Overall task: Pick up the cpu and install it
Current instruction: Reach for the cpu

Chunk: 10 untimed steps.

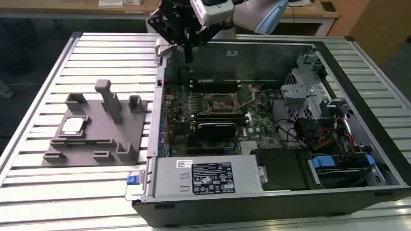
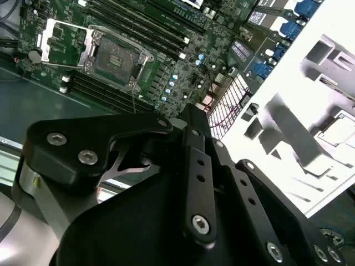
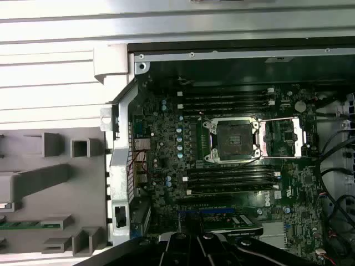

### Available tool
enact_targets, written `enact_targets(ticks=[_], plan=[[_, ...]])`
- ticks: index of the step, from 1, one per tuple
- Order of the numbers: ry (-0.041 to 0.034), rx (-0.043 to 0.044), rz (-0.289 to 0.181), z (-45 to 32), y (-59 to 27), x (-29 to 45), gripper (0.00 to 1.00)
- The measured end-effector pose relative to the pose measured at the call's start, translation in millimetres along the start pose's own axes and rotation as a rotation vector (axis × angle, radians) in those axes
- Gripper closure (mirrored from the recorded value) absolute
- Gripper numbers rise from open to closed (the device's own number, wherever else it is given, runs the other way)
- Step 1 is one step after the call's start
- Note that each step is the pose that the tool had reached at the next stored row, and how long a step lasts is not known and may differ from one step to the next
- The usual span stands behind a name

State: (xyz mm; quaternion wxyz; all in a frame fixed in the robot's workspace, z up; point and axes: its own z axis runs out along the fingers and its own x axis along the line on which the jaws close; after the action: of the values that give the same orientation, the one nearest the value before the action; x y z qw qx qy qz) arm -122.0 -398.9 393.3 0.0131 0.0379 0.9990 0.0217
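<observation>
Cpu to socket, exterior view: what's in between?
In the exterior view, between the cpu and the socket stand grey blocks and the case wall.

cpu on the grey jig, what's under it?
The cpu lies flat on the grey fixture plate, which sits on the slatted table. The seat directly beneath it is hidden by the chip itself.

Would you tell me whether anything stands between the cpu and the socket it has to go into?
Yes: the case wall rises between the cpu, lying on the grey fixture, and the socket, and the fixture's tall post stands near that line. The socket's cover is open.
</observation>
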Motion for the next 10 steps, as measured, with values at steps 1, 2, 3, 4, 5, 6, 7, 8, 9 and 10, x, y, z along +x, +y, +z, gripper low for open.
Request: enact_targets(ticks=[1,2,3,4,5,6,7,8,9,10], plan=[[0.0000,0.0000,0.000,0.0,0.0,0.0,0.89],[0.0000,0.0000,0.000,0.0,0.0,0.0,0.89],[0.0000,0.0000,0.000,0.0,0.0,0.0,0.89],[0.0000,0.0000,0.000,0.0,0.0,0.0,0.89],[0.0000,0.0000,0.000,0.0,0.0,0.1,0.89],[0.0000,0.0001,0.000,0.0,0.0,0.4,0.89],[0.0000,0.0001,0.000,-0.1,0.0,0.7,0.89],[0.0000,0.0001,0.000,-0.1,-0.1,1.1,0.89],[0.0000,0.0001,0.000,-0.1,-0.1,1.5,0.89],[0.0000,0.0000,0.000,-0.1,-0.2,2.1,0.89]])
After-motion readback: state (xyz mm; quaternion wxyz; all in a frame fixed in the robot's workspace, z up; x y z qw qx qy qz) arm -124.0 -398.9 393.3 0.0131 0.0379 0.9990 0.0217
